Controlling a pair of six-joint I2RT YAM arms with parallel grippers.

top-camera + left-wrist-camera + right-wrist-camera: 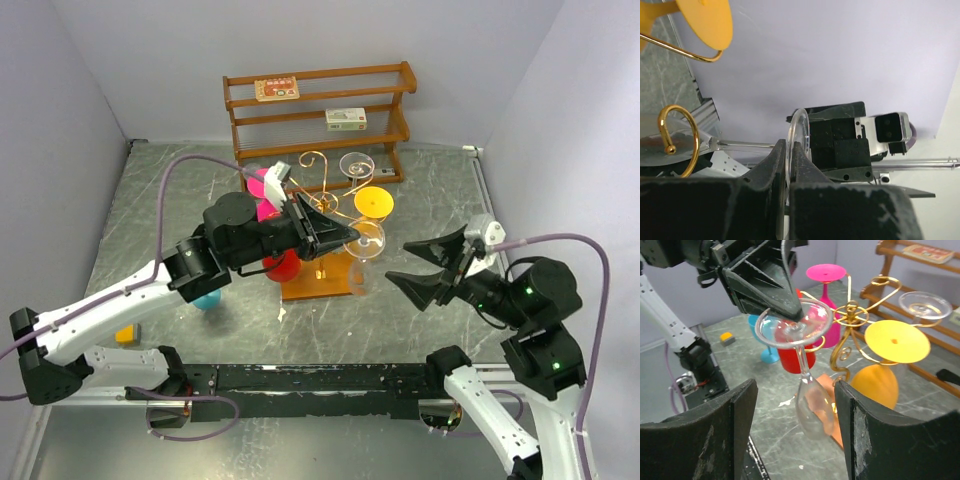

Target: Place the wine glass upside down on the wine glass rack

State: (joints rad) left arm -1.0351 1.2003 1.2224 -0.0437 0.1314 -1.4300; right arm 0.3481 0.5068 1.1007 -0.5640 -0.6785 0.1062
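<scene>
Two outstretched left gripper [792,315] fingers [760,290] clamp wine glass [812,407] foot.

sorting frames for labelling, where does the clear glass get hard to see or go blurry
Top external: sharp and evenly lit, but the clear wine glass nearly vanishes against the wine glass rack's base. Left wrist: the left end effector is a dark close-up blur, the glass's foot only edge-on. Right wrist: glass crisp, pale glints on its bowl.

A brown wooden shelf [318,100] stands at the back of the grey tabletop [150,210]. It holds a flat box [277,89] up top and a white box [346,119] lower down. A small yellow block [127,334] lies near the front.
</scene>
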